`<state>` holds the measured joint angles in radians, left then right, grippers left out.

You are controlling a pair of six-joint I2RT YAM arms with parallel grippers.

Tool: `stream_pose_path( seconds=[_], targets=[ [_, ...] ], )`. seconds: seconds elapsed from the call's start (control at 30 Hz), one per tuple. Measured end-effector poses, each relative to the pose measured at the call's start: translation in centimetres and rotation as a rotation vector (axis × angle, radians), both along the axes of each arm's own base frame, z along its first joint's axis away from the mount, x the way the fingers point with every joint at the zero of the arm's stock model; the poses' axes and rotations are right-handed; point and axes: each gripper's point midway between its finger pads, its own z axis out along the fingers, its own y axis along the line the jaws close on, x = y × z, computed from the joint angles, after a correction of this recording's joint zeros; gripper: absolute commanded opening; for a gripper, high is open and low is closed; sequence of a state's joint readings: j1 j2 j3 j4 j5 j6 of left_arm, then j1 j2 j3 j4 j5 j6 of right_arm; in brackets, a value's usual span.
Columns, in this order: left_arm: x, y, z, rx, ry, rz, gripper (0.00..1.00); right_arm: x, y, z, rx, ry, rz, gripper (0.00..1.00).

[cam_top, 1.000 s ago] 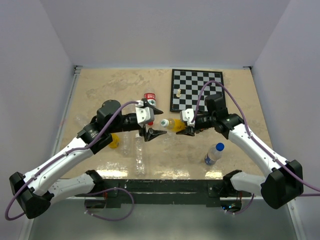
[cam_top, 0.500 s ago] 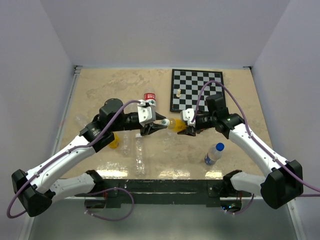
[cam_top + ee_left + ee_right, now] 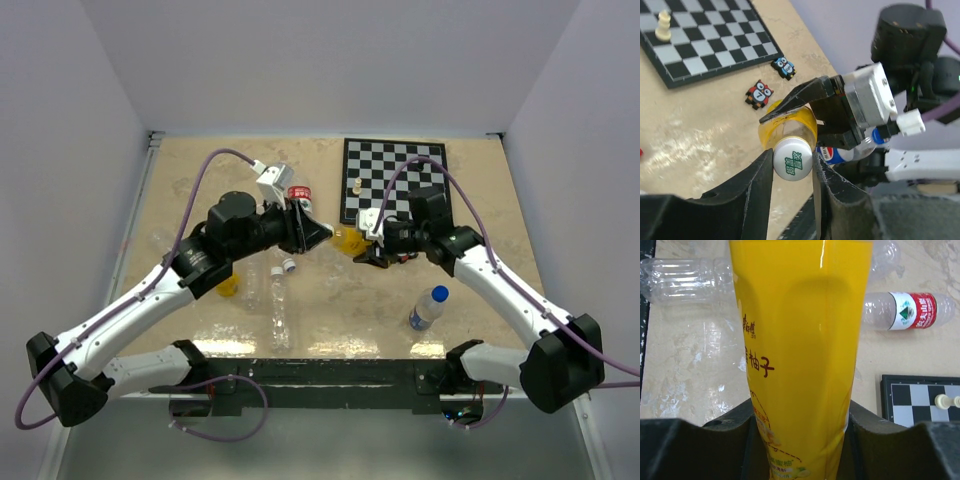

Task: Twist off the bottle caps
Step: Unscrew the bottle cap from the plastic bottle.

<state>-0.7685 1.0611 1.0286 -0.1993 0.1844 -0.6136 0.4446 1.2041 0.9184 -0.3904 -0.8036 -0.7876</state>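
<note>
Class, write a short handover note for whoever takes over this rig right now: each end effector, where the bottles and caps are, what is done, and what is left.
The left end effector is shut on the white cap of the orange bottle.
The right end effector is shut on that bottle's body, holding it sideways above the table.
The clear bottle stands on the table with its blue cap on. The second orange bottle is mostly hidden by the left arm, cap unseen.
Done: held bottle gripped at both ends, cap still seated.
Left: twist that cap off, then the others.
</note>
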Motion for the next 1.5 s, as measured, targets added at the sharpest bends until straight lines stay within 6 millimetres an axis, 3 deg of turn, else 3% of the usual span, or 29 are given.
stream_pose_path(
  seconds=[0.2,0.53,0.6,0.8,0.97,1.1,1.5],
  targets=[
    [1.4,-0.3,-0.8,-0.075,0.217,0.146,0.0,0.7,-0.5,-0.5,-0.026,0.01,-0.05,0.0],
    [1.4,0.3,-0.8,-0.123,0.247,0.204,0.01,0.9,-0.5,-0.5,-0.029,-0.002,-0.055,0.0],
    [1.4,0.3,-0.8,-0.126,0.244,0.206,0.08,1.0,-0.5,-0.4,-0.028,-0.005,-0.056,0.0],
    [1.3,0.4,-0.7,-0.129,0.232,0.203,0.65,1.0,-0.4,-0.4,-0.026,-0.009,-0.052,0.0],
    [1.4,2.1,-0.4,-0.102,0.185,0.247,0.9,1.1,-0.3,-0.1,-0.014,-0.024,-0.042,0.0],
    [1.0,3.6,0.6,-0.086,0.12,0.267,1.0,1.0,-0.1,0.1,-0.005,-0.027,-0.031,0.0],
    [-1.0,6.2,2.4,0.111,-0.225,0.13,1.0,0.9,0.1,0.2,0.003,-0.044,-0.002,0.0]
  ],
)
